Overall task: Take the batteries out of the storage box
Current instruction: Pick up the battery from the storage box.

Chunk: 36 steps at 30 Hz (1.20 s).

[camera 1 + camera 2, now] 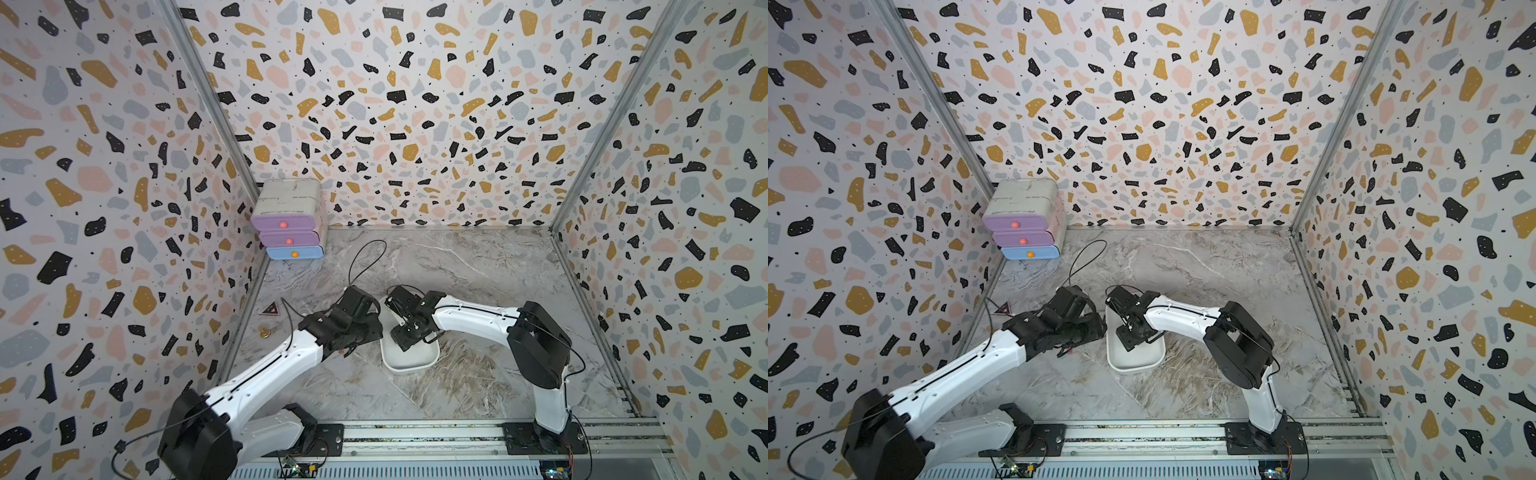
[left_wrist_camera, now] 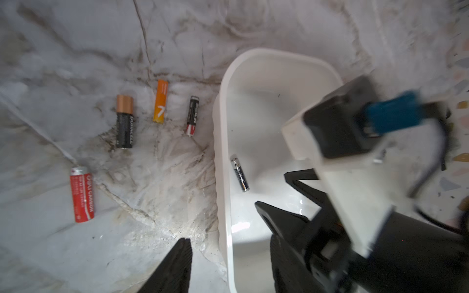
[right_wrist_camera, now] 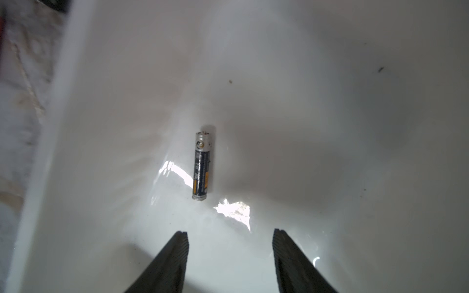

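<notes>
In both top views your right jaws hang over the box (image 1: 411, 359) (image 1: 1133, 359), and your left jaws sit just beside its wall. In the left wrist view the left jaws stand apart and empty. Four batteries (image 2: 124, 121) lie on the surface (image 2: 76, 63), and one battery (image 2: 239, 174) lies in the box. In the right wrist view the right jaws stand apart and empty, with that battery (image 3: 202, 165) lying ahead of them, untouched.

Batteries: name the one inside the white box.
The slim dark battery on the storage box floor; the red, copper-topped, orange and black-red ones lie outside.
</notes>
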Tool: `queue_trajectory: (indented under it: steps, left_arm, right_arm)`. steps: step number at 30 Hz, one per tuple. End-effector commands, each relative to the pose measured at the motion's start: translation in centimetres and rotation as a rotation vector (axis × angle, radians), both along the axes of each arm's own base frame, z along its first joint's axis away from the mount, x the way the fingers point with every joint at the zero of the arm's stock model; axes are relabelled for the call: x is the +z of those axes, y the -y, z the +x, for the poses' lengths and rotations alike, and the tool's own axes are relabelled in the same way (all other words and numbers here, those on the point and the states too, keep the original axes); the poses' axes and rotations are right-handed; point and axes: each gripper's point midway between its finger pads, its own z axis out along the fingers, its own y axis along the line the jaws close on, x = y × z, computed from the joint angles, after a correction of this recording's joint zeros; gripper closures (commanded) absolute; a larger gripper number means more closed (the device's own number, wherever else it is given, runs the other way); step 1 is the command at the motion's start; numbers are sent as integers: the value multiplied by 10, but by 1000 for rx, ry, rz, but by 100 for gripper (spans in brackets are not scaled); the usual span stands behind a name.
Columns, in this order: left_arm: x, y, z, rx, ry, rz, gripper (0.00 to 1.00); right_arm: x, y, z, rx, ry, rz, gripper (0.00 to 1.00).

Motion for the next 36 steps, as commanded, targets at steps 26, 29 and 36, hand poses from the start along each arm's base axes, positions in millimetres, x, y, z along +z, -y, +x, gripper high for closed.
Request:
queue_trajectory:
  steps: [26,29,36]
  left_arm:
    - [-34,-65,-23,203,16,-3,40]
    - [-35,-65,-23,200,16,0,40]
    - [-33,-67,-22,198,18,21,40]
  right_arm:
    - [-39,9,17,11,116,-281,55]
    - [-40,13,18,7,121,-296,66]
    - [-33,6,18,20,112,-266,85]
